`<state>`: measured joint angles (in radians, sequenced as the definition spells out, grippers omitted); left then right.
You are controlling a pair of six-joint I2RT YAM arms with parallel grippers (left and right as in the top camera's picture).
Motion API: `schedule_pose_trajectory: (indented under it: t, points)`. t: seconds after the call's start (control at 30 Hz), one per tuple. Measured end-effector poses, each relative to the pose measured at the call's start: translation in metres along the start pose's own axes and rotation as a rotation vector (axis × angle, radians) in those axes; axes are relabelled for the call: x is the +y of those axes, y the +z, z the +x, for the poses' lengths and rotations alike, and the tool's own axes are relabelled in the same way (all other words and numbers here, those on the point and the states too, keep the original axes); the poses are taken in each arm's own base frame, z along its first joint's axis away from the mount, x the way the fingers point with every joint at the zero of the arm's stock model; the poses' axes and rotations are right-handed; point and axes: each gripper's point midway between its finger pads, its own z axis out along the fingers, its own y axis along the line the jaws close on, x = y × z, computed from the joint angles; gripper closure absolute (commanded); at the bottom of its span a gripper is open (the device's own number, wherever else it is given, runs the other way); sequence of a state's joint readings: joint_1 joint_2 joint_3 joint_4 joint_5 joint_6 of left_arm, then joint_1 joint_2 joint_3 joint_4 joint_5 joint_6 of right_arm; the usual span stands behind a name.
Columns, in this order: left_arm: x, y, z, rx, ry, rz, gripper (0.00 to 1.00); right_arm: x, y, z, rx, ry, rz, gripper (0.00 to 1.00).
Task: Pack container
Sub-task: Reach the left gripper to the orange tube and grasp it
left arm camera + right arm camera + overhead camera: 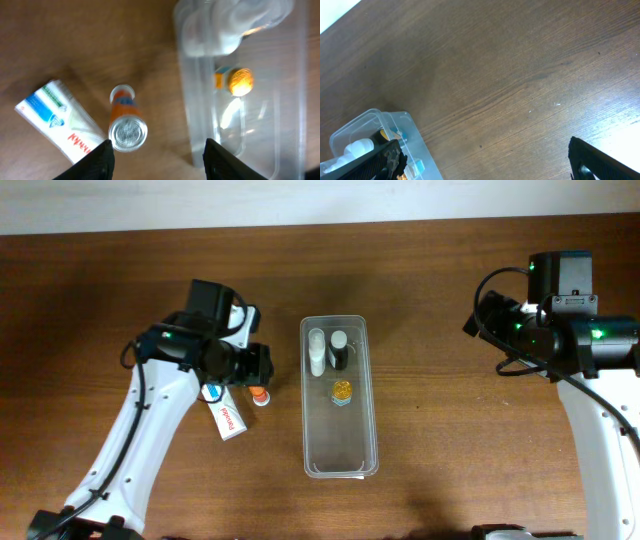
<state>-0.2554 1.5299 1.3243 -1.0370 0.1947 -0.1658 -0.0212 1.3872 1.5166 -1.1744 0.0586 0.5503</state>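
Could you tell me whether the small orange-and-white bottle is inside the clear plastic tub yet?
Outside: the small orange-and-white bottle sits on the wooden table beside the clear plastic tub.

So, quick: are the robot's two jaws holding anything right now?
Left gripper: jaws open, holding nothing.
Right gripper: jaws open, holding nothing.

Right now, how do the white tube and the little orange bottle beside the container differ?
The white tube is flat, with red lettering; the orange bottle is round with a clear cap. The tube is the larger. The bottle is nearer the container, the tube farther out. Both rest on the table, outside the container, near the open left claw.
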Motion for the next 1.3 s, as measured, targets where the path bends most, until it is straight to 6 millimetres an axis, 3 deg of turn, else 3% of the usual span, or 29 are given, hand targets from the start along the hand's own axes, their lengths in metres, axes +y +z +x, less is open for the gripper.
schedule_pose_trajectory:
  t: [0.23,0.37,0.53,0.63,0.8,0.93,1.1,1.3]
  points:
    - [0.015,0.000,0.003,-0.004,-0.009,-0.153,0.30,0.000,0.000,0.000,0.000,0.000,0.000,0.02]
    - [0.021,0.008,0.004,0.016,-0.022,-0.179,0.29,0.000,0.000,0.000,0.000,0.000,0.000,0.02]
    - [0.028,0.039,0.010,0.110,-0.039,-0.198,0.43,0.000,0.000,0.000,0.000,0.000,0.000,0.02]
    - [0.030,0.052,0.009,0.129,-0.041,-0.202,0.45,0.000,0.000,0.000,0.000,-0.001,0.000,0.02]
    - [0.029,0.054,0.003,0.106,-0.038,-0.197,0.49,0.000,0.000,0.000,0.000,0.000,0.000,0.02]
    - [0.028,0.054,0.001,0.097,-0.044,-0.195,0.69,0.000,0.000,0.000,0.000,0.000,0.000,0.02]
    - [0.028,0.054,-0.001,0.090,-0.037,-0.194,0.82,0.000,0.000,0.000,0.000,0.000,0.000,0.02]
    - [0.029,0.053,0.002,0.104,-0.040,-0.197,0.82,0.000,0.000,0.000,0.000,0.000,0.000,0.02]
